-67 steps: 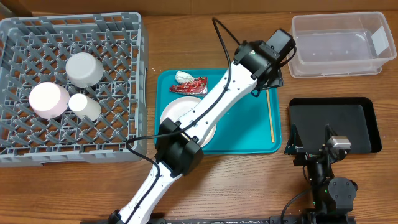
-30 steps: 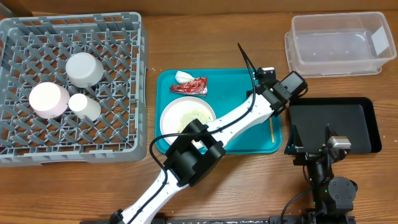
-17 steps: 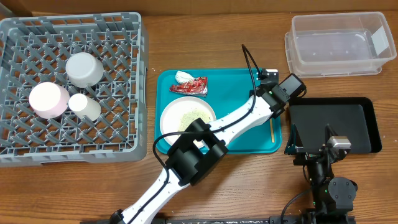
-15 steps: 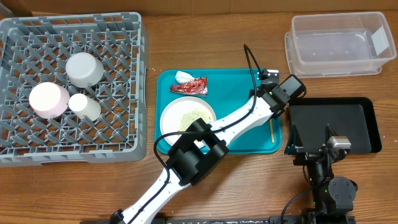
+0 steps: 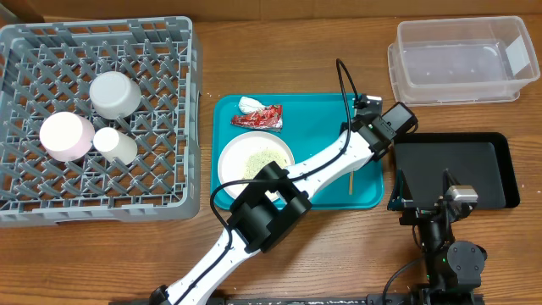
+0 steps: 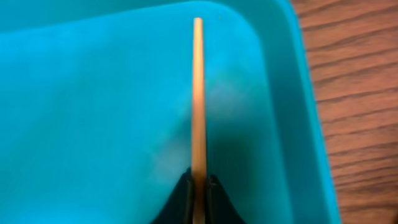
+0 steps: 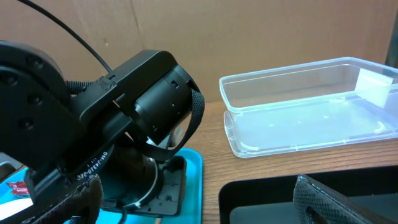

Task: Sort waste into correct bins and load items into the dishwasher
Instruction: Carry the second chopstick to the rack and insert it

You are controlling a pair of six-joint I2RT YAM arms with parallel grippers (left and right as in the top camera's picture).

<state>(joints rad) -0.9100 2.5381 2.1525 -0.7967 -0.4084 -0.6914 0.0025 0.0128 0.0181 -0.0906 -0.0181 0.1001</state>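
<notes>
My left gripper [image 6: 198, 186] is shut on a thin wooden chopstick [image 6: 198, 93], which points away across the teal tray [image 6: 93, 112]. From above, the left gripper [image 5: 366, 119] sits at the tray's right side and the chopstick's lower end [image 5: 351, 181] shows below the arm. A red wrapper [image 5: 258, 117], a white tissue [image 5: 248, 104] and a plate [image 5: 229, 157] with rice scraps lie on the tray. My right gripper [image 7: 196, 205] stands open over the black tray [image 5: 483, 169], holding nothing.
The grey dish rack [image 5: 169, 102] at left holds two bowls [image 5: 114, 93] [image 5: 66, 135] and a cup [image 5: 114, 146]. The clear tub [image 5: 457, 97] stands at the back right, behind the black tray. The left arm stretches diagonally across the teal tray.
The left gripper has shut on the chopstick. The chopstick's lower end has swung left, away from the tray's right rim. The right arm has not moved.
</notes>
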